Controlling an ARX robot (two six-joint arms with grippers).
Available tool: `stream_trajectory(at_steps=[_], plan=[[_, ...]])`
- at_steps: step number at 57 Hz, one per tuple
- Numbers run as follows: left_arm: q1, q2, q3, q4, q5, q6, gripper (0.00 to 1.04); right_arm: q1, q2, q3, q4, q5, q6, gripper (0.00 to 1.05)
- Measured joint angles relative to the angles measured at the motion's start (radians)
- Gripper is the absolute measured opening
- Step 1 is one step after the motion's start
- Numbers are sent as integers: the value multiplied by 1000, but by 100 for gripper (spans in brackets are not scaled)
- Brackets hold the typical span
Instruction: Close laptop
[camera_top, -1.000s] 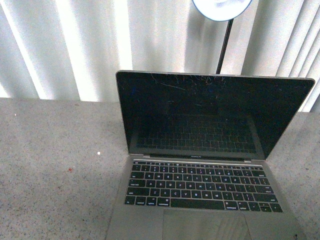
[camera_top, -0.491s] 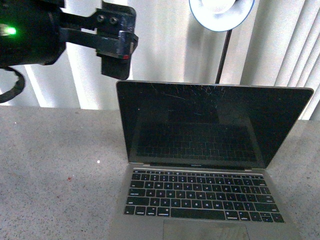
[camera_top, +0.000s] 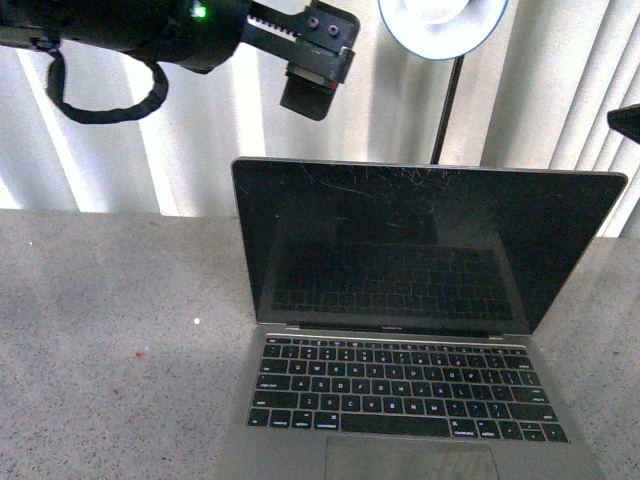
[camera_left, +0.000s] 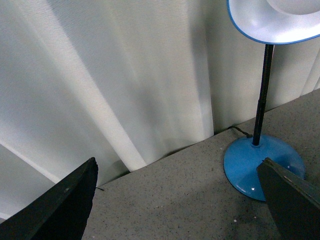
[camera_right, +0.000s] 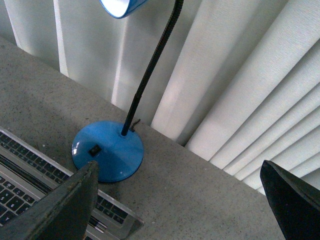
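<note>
The laptop (camera_top: 400, 330) stands open on the grey table (camera_top: 100, 300), its screen upright. The left gripper (camera_top: 312, 85) hangs above the top edge of the lid, fingers spread and empty, probably to push it down. The right gripper (camera_top: 627, 120), also spread and empty, is off to the side.

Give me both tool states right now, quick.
Left tool: open, holding nothing.
Right tool: open, holding nothing.
</note>
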Motion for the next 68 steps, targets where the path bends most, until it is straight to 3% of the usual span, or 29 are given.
stream_trajectory(at_steps=[5, 12, 27, 33, 68], plan=[[-20, 42, 48, -37, -30, 25, 97, 23, 32, 44, -36, -18, -40, 77], [-29, 85, 95, -74, -67, 69, 68, 55, 70, 91, -105, -52, -143, 49], [-39, 114, 169, -186, -102, 128, 21, 74, 130, 205, -216, -81, -248, 2], [-45, 124, 177, -239, -96, 141, 3, 74, 145, 235, -245, -81, -269, 3], [-50, 129, 169, -325, -60, 170, 4, 104, 189, 261, -361, -93, -379, 3]])
